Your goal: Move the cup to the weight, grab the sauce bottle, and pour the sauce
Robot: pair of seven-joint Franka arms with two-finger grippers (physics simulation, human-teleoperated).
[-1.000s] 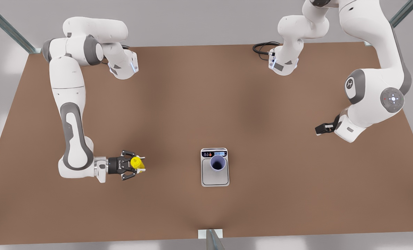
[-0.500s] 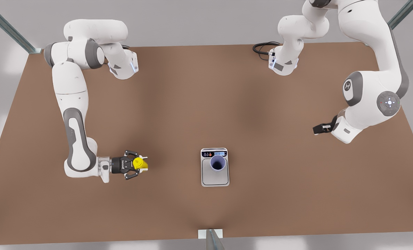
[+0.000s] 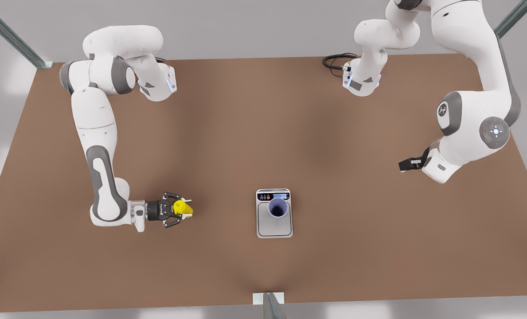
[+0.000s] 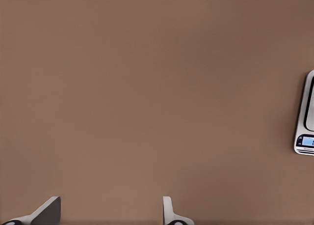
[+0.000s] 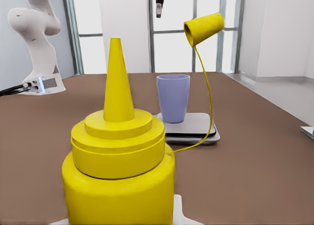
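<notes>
The yellow sauce bottle [image 3: 182, 207] is held upright in my right gripper [image 3: 178, 208], which is shut on its body at the front view's left. Up close, the sauce bottle [image 5: 120, 166] has its nozzle bare, and its small yellow cap [image 5: 203, 28] hangs off a thin strand. The lavender cup [image 3: 278, 208] stands on the weight [image 3: 274, 227], a silver scale, well to the right of the bottle. Cup [image 5: 173, 97] and weight [image 5: 196, 130] lie beyond the nozzle and to its right. My left gripper [image 3: 407, 165] waits open over bare table at the far right; the weight [image 4: 306, 117] edges into its view.
A black cable [image 3: 334, 62] coils by the arm base at the back right. A metal post [image 3: 268, 302] stands at the table's front edge, below the scale. Brown tabletop [image 3: 228, 208] stretches between bottle and scale.
My right gripper has carried the sauce bottle a short way toward the scale. The left arm has shifted slightly at the far right. Cup and scale have not moved.
</notes>
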